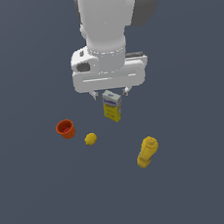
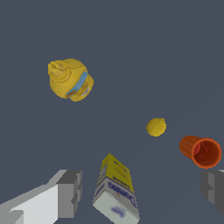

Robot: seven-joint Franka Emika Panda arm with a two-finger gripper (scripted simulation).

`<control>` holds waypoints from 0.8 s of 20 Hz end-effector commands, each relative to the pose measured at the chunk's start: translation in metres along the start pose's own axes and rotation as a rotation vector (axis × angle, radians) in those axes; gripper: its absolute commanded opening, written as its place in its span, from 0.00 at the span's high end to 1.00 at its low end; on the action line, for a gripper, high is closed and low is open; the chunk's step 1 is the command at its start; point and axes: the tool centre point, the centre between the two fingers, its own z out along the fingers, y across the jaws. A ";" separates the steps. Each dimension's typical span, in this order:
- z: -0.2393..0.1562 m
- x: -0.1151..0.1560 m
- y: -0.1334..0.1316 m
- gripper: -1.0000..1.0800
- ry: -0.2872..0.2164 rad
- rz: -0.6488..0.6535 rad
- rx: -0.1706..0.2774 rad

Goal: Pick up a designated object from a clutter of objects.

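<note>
The small yellow lemon (image 1: 90, 139) lies on the dark floor between the red-orange cup (image 1: 65, 129) and the yellow squeeze bottle (image 1: 147, 151). The yellow box with a white-blue top (image 1: 112, 106) stands behind them. My gripper (image 1: 110, 94) hangs open and empty above the box, well away from the lemon. In the wrist view the lemon (image 2: 156, 127) sits beside the cup (image 2: 201, 151), the box (image 2: 116, 189) stands between my fingers (image 2: 70, 192), and the bottle (image 2: 70, 79) is farther off.
The dark floor (image 1: 40, 201) stretches around the four objects. The arm's white body (image 1: 105, 31) fills the upper middle of the exterior view.
</note>
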 end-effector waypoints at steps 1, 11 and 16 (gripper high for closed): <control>0.000 0.000 0.000 0.04 0.000 0.000 0.000; -0.021 0.004 -0.010 0.04 0.026 -0.059 -0.028; -0.012 0.006 -0.006 0.04 0.024 -0.058 -0.024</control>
